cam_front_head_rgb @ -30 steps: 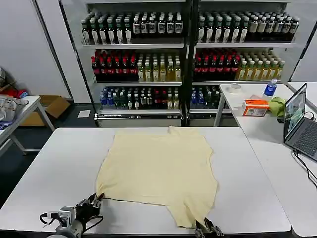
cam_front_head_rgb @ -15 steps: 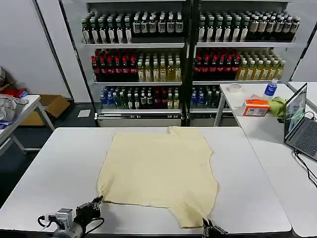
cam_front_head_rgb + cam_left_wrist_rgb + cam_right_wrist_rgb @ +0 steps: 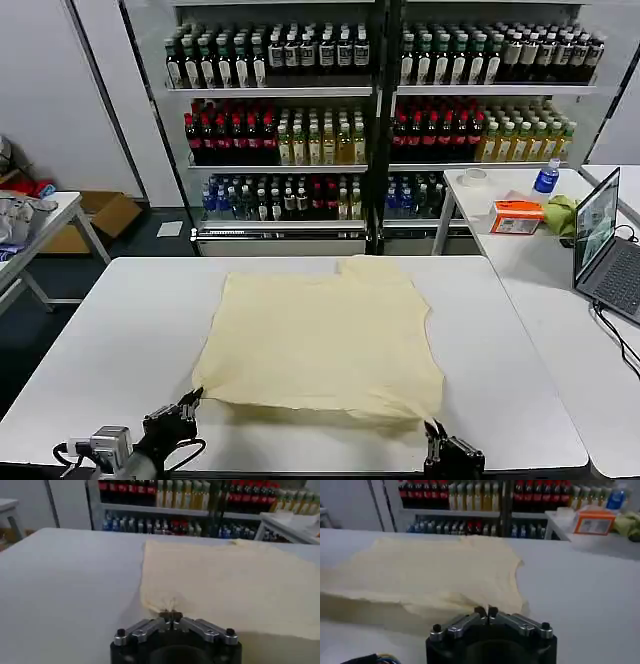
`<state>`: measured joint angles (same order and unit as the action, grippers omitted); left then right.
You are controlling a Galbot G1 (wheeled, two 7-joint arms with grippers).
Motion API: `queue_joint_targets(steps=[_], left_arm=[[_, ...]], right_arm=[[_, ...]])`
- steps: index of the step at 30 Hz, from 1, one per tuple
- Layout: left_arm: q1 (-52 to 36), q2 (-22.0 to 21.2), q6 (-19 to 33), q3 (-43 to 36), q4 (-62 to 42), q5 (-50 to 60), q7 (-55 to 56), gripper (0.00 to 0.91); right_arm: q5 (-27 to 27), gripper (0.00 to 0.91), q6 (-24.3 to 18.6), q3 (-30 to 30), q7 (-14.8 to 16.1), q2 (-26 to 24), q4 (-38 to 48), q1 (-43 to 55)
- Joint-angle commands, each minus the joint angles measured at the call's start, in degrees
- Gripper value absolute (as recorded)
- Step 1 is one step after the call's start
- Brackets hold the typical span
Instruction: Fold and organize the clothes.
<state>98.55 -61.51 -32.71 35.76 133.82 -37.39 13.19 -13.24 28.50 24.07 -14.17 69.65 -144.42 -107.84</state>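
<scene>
A cream T-shirt (image 3: 320, 340) lies spread on the white table (image 3: 110, 340), its near edge lifted slightly off the surface at both corners. The left gripper (image 3: 190, 403) sits at the near left corner of the shirt; in the left wrist view its jaws are pressed together with a puckered pinch of the fabric (image 3: 170, 605) caught between the tips. The right gripper (image 3: 432, 432) sits at the near right corner; in the right wrist view (image 3: 486, 612) its jaws are likewise closed to a thin slit, and the hem of the shirt rises to meet them, so that they appear to hold its edge. The cloth between the two grippers hangs in a shallow fold just above the table. Behind the table stand shelves of bottles (image 3: 300, 130), and a laptop (image 3: 600, 240) rests on a side table to the right.
</scene>
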Motion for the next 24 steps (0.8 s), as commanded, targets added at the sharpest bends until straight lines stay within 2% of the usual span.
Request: queue_joint_targets(steps=[1,12,24], left_arm=[[-0.8,1.6,-0.2,-0.8,1.3,1.7,-0.1,0.02],[-6.8,5.4,1.3,-2.9,-5.4,1.4,0.6,0.02],[-18.2,8.2,1.8,-9.8,-13.4,1.2,1.1,0.02]], right_arm=[[-0.8,0.0,-1.1,0.1,-0.3,-1.8,0.4,4.3],[-4.5,0.0,-1.9,-1.7,-1.2,-5.1,8.0,16.4],[-6.2,0.0,-1.8,-6.0,-0.7,-7.2,16.8,27.0]])
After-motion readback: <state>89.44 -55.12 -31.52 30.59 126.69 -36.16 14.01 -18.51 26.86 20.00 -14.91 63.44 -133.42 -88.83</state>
